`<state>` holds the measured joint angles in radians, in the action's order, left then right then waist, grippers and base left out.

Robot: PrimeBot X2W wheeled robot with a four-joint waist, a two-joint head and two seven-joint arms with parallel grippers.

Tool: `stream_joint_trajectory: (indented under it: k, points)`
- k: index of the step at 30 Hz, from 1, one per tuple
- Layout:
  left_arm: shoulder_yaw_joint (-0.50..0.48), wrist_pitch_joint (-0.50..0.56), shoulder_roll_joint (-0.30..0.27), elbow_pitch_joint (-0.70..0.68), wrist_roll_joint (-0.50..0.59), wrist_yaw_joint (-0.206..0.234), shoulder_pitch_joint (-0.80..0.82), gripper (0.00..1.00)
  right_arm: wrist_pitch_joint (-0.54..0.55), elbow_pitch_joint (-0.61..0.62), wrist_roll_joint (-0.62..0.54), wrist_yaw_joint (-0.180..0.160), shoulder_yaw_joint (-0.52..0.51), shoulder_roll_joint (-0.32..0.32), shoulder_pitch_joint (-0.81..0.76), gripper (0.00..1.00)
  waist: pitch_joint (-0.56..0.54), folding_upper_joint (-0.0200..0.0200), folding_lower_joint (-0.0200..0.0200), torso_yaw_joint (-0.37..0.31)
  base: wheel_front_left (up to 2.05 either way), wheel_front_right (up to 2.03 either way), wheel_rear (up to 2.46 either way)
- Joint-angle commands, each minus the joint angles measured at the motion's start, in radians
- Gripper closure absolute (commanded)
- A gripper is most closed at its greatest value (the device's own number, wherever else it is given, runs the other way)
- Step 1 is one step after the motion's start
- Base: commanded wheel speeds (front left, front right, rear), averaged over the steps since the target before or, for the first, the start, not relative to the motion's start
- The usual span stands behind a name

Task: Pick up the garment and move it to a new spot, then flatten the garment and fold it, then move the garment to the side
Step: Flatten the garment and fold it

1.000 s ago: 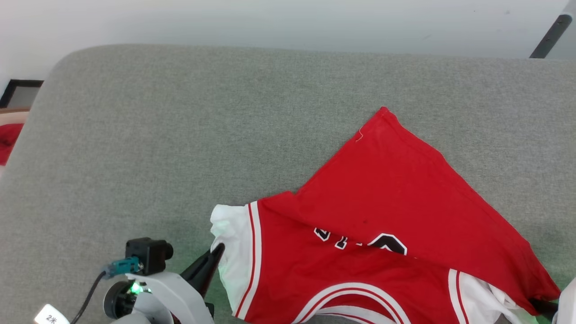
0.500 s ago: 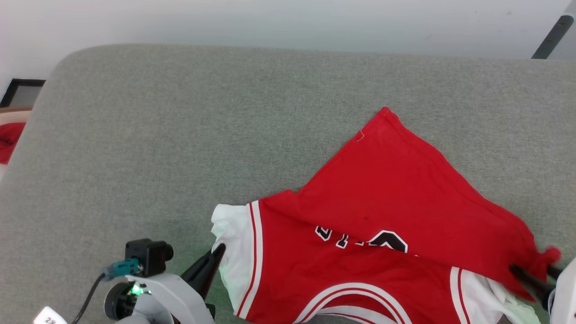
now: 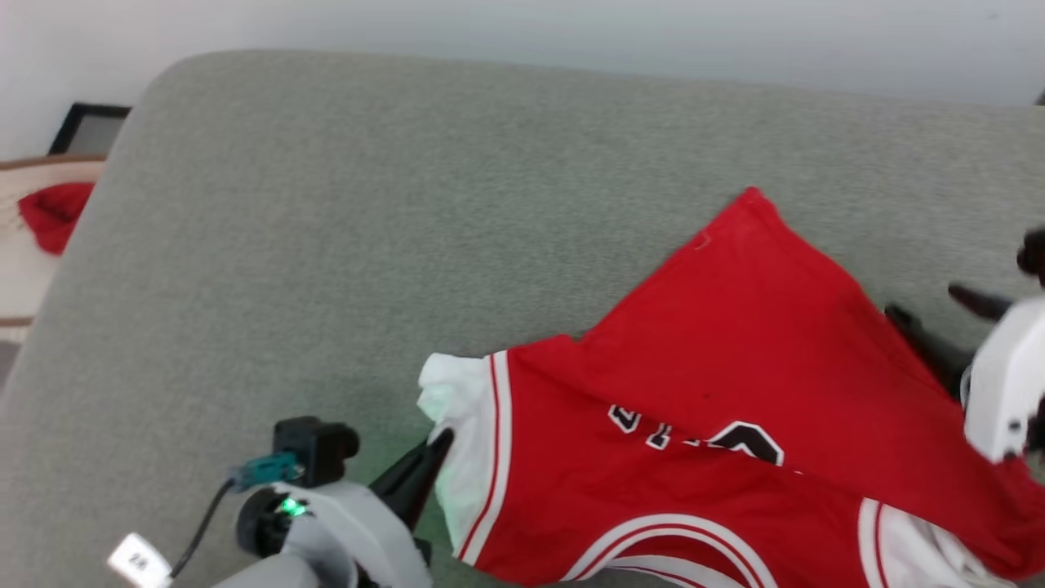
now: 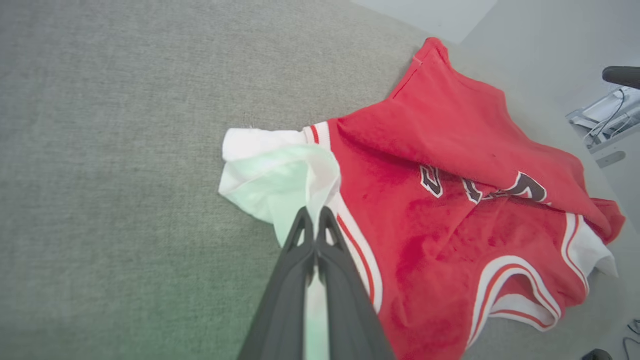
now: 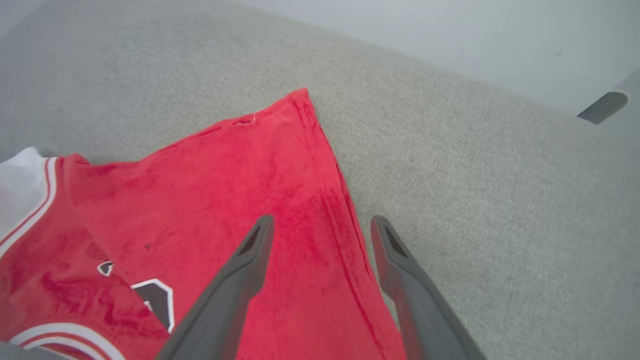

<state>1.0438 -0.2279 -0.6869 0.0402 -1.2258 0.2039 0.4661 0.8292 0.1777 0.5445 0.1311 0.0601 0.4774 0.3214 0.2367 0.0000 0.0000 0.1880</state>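
The red short-sleeved jersey tee [image 3: 718,359] with white, red-striped sleeves lies half-folded on the grey fabric-covered bench [image 3: 326,204]. The left pincer [image 4: 315,216] is clamped tight on one of its sleeves. The right pincer [image 5: 321,221] gapes wide astride the tee's red edge, holding nothing.

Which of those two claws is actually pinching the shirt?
The left gripper: it is shut on the garment at its white sleeve. The right gripper hangs open above the red hem.
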Motion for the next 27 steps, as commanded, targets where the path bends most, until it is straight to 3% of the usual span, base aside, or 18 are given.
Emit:
stream_joint_trajectory:
  k: [1, 15, 27]
  points:
    - [0.004, 0.003, 0.012, 0.005, 0.013, -0.010, 0.014, 1.00, -0.013, -0.020, 0.004, -0.001, 0.021, 0.009, 0.033, 0.00, 0.022, 0.0000, 0.0000, 0.036, 0.00, 0.00, 0.00]
    - [0.039, 0.006, 0.149, 0.120, 0.052, -0.111, 0.111, 1.00, -0.081, -0.395, 0.051, -0.001, 0.319, 0.138, 0.423, 0.00, 0.115, 0.0000, 0.0000, 0.199, 0.00, 0.00, 0.00]
    - [0.045, -0.011, 0.232, 0.205, 0.068, -0.170, 0.139, 1.00, -0.027, -0.678, 0.127, -0.001, 0.522, 0.177, 0.628, 0.00, 0.170, 0.0000, 0.0000, 0.274, 0.00, 0.00, 0.00]
